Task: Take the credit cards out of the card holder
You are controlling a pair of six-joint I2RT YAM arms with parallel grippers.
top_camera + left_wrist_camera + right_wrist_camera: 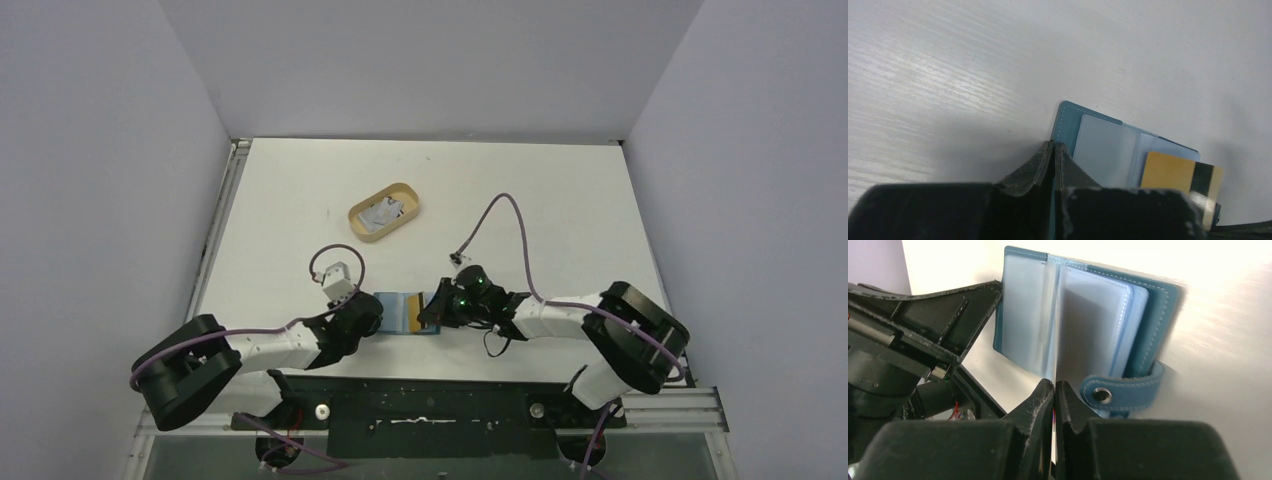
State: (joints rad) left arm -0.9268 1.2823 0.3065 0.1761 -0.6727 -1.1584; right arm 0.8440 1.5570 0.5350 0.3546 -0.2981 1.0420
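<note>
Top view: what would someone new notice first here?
Both grippers meet at the open teal card holder by the near edge of the table. The left gripper clamps its edge, and the right gripper appears to pinch a yellow card sticking out of a pocket. Farther back sits a tan tray with pale cards in it.

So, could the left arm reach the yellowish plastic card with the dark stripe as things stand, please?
Probably not: the left gripper is shut on the near edge of the teal folding card holder, and the yellowish card sticks out at the far side, by the right gripper.
</note>
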